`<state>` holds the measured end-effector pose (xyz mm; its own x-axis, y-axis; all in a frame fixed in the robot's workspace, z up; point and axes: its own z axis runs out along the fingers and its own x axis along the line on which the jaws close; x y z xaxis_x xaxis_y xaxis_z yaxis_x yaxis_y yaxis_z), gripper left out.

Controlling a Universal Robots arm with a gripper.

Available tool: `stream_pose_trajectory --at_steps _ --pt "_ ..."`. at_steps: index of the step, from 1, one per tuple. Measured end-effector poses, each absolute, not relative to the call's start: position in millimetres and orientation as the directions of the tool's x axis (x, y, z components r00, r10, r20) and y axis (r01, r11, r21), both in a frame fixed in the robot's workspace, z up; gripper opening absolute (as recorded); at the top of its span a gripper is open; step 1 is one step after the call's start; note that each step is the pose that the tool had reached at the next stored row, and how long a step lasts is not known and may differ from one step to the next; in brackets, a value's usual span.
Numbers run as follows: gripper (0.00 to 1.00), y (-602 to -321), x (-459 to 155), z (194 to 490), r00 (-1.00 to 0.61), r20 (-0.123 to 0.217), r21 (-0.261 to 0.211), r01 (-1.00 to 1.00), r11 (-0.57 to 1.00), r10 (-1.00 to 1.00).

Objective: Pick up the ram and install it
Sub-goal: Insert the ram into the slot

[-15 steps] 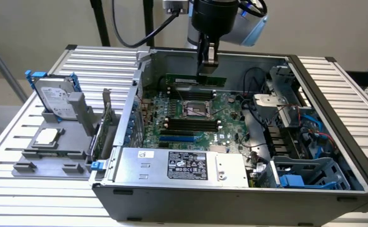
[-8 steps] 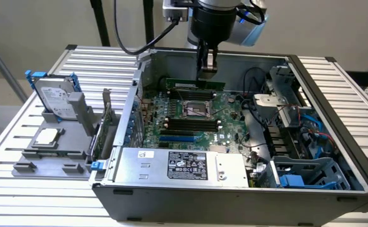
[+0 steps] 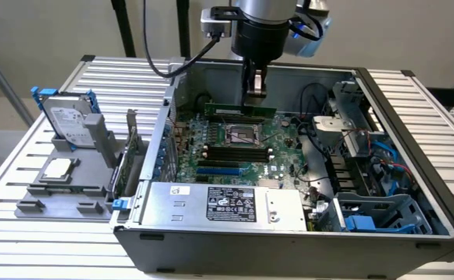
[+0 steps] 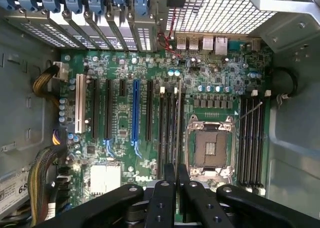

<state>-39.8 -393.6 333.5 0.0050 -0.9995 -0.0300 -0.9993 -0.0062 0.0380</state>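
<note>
Clamping the ram [image 3: 227, 109], pincer [image 3: 256, 95] nearly closed.

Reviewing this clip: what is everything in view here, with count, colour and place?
computer case: one, grey, open, on the table
table: one, silver, slatted, under everything
motherboard: one, green, inside the case
processor socket: one, silver, mid-board
power supply: one, silver, at the case's near wall
fixture: one, grey, exterior view's left of the case
hard drive: one, silver with blue bracket, standing on the fixture
processor chip: one, silver, flat on the fixture
expansion card: one, green, upright beside the case
ram: one, green, held above the board
tool: one, black, shut on the ram
</note>
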Motion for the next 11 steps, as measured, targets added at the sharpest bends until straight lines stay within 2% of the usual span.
stream_pose_trajectory --at_steps 11 --pt "0.13 -395 -40 314 0.005 -0.028 0.038 -0.999 -0.006 -1.0"
